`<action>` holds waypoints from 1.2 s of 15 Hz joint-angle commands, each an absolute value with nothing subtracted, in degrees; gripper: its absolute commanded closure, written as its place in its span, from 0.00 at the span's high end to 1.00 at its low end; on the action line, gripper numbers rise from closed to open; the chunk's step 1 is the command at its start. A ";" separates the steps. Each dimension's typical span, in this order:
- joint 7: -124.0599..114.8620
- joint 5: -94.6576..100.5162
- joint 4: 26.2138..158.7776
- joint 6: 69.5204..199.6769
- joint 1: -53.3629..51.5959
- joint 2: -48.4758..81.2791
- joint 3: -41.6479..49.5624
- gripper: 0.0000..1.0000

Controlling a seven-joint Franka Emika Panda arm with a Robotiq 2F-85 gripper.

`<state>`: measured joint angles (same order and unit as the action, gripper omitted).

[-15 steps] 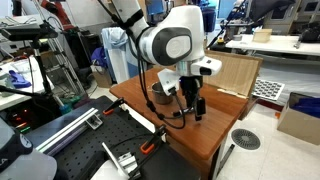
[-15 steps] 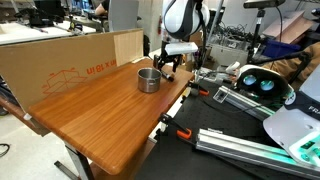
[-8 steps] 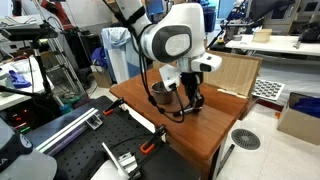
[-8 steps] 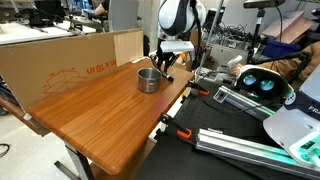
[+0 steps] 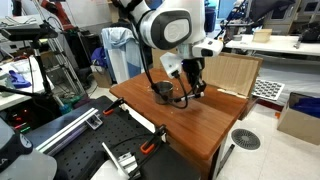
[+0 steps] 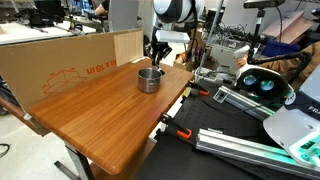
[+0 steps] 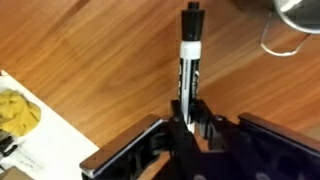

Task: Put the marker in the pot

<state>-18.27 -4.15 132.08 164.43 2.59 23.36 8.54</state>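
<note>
Right now the marker (image 7: 188, 60) fills the middle of my wrist view, standing straight up the frame. It is a thin pen with a black barrel, a white band with dark print along its middle and a black end at the top of the frame. I cannot make out a coloured tip from here. Its lower end sits between the fingers of the gripper (image 7: 189, 124), which are pinched onto it from both sides at the bottom centre. In one exterior view the marker shows as a thin stick held sideways in the gripper.

The pot (image 7: 298, 10) shows only as a grey steel curve in the upper right corner of the wrist view, apart from the marker's end. In an exterior view the pot (image 6: 149, 79) stands upright on the wooden table (image 6: 110, 120) near its far edge, with the gripper (image 6: 157, 52) hanging just above and behind it. A cardboard box (image 6: 60, 65) stands along the table's left side.
</note>
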 commanded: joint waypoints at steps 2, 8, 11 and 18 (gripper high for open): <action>-14.27 -5.83 134.79 166.87 3.35 17.45 6.63 0.05; -15.66 -4.99 138.99 176.75 1.55 10.78 6.66 0.05; -18.97 -4.20 141.47 183.14 0.16 10.15 7.20 0.05; -20.50 -5.07 148.01 192.27 -4.12 9.62 6.77 0.05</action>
<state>-20.03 -4.24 145.33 189.20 -2.23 11.06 6.37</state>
